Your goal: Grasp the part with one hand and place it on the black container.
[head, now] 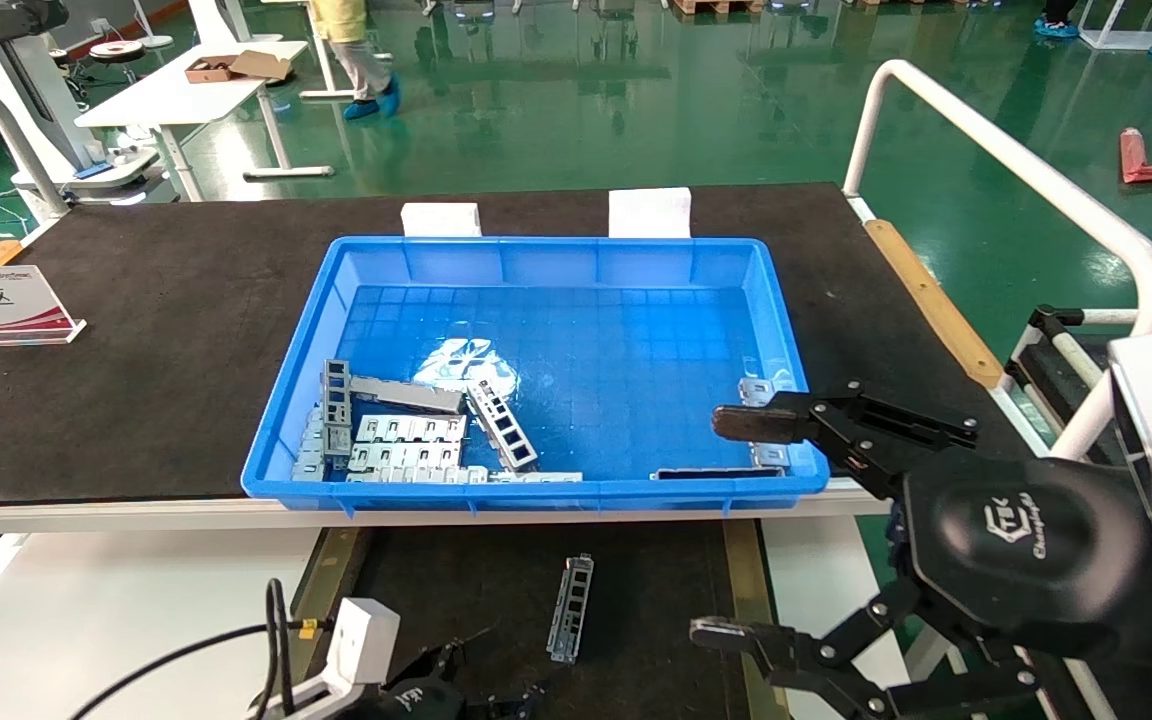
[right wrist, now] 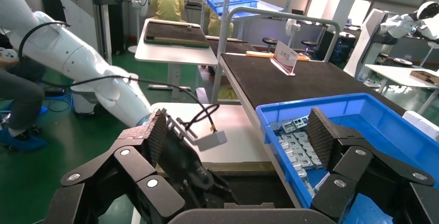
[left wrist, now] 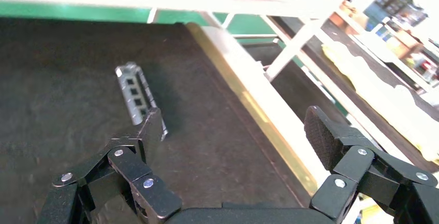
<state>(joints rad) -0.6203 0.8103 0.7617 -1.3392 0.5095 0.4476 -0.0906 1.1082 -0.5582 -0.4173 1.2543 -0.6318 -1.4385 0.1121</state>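
Head view, your part [head: 571, 608] lies on the black container [head: 656, 600] below the desk's [head: 136, 330] near edge, right pincer [head: 736, 530] spread wide (empty) by the near right corner, left wrist view, left pincer [left wrist: 233, 136] apart above the container, part just beyond one fingertip [left wrist: 151, 125], right wrist view, blue bin [right wrist: 383, 115] ahead.

part [head: 571, 607] lying on black container [head: 436, 580] | right hand [head: 726, 525] spread open beside blue bin [head: 286, 420] | left hand [head: 476, 690] low, possibly open

You are in a factory-style robot workshop: a glossy green painted floor [head: 636, 110] stretches past the desk's far edge, white height-adjustable workbenches [head: 176, 95] stand beyond its far left corner, a worker in blue shoe covers [head: 374, 102] walks by, and other white robot arms [right wrist: 77, 63] work neighbouring stations.
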